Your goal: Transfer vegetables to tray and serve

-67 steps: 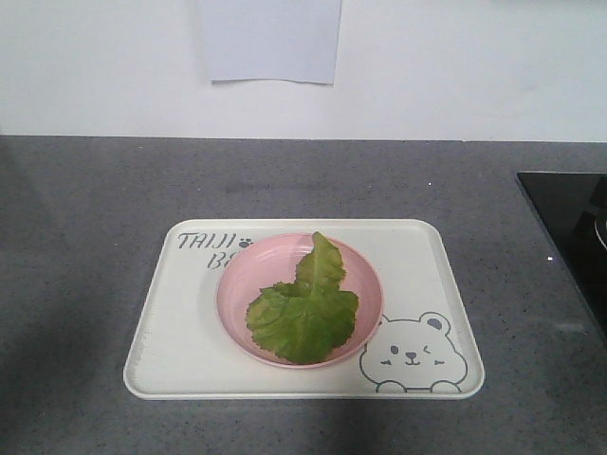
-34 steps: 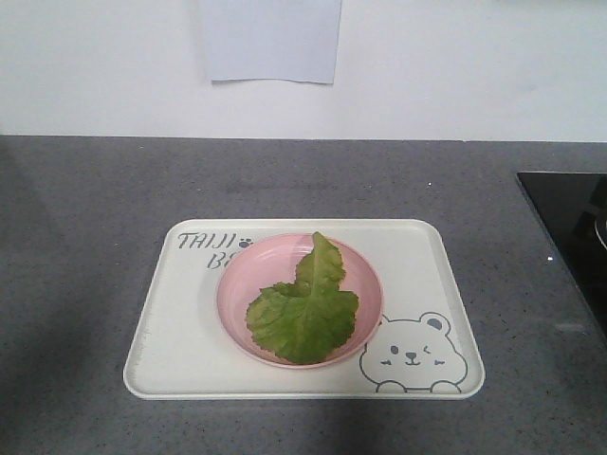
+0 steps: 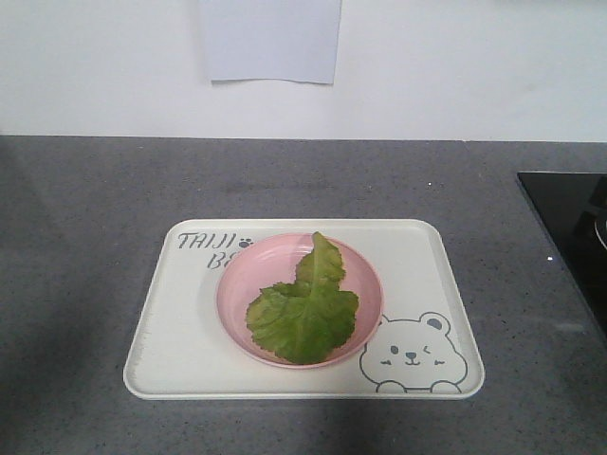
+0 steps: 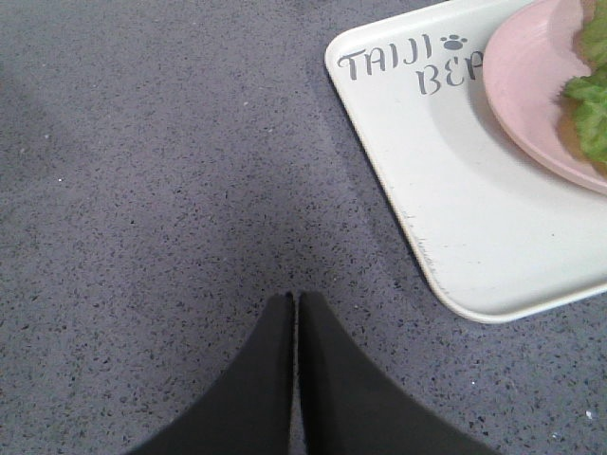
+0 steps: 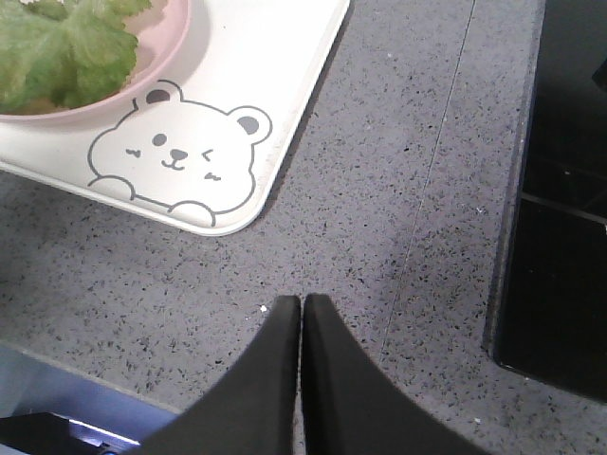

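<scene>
Black and tapered, the left gripper [image 4: 296, 301] and the right gripper [image 5: 302, 303] each hover over bare speckled grey tabletop [image 3: 85, 237] with fingers pressed together, clenched on nothing; one sits off the tray's lettered corner, the other off its bear corner, flanking it (well placed, I judge, to take it from both sides for serving). Beyond them lies the cream-white tray [image 3: 171, 332], flat, smooth and round-cornered, a little scuffed along the near-left rim; on it rests a round pink plate [image 3: 237, 284], shallow and matte, covering part of the lettering. In the plate lies the lettuce leaf [image 3: 303, 313], crinkled and limp, its pale rib pointing away; so the vegetables are carried by the tray but not yet directly on it. Off to the tray's right, a glossy black cooktop [image 3: 569, 227]; farthest, a white wall.
</scene>
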